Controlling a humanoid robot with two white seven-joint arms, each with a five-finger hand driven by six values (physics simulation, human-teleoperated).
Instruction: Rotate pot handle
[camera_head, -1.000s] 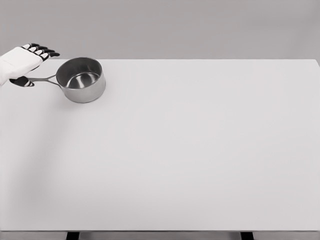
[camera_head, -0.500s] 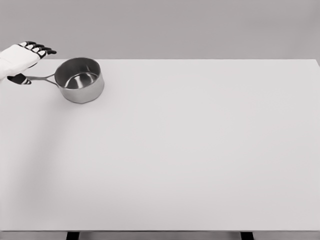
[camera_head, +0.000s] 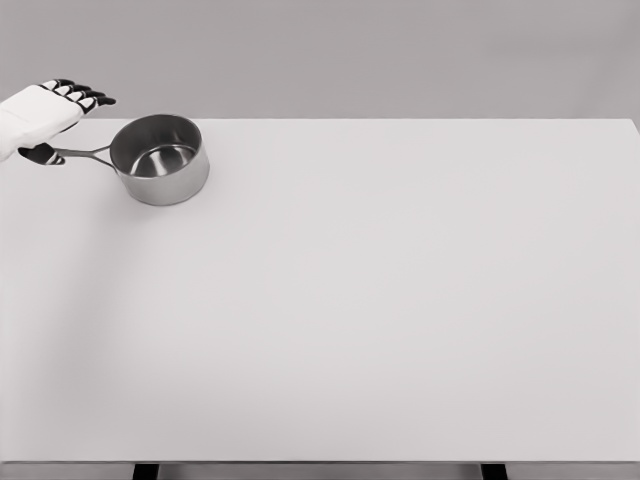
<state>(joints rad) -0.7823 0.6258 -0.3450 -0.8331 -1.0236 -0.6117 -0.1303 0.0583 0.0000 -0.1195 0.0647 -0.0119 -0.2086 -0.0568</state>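
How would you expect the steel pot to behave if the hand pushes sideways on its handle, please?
The pot looks rigid, flat-based and empty, so it would probably pivot or slide on the smooth table rather than tip. The thin handle at the left hand may slip.

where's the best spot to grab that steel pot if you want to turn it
Probably the thin handle, near its far end. It sticks out level to the left from the pot, so come in from the left, where the left hand is.

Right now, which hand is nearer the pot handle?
Left. The left hand sits at the outer end of the pot handle, thumb by its tip, fingers extended above it. The right hand is out of view, so not near the pot.
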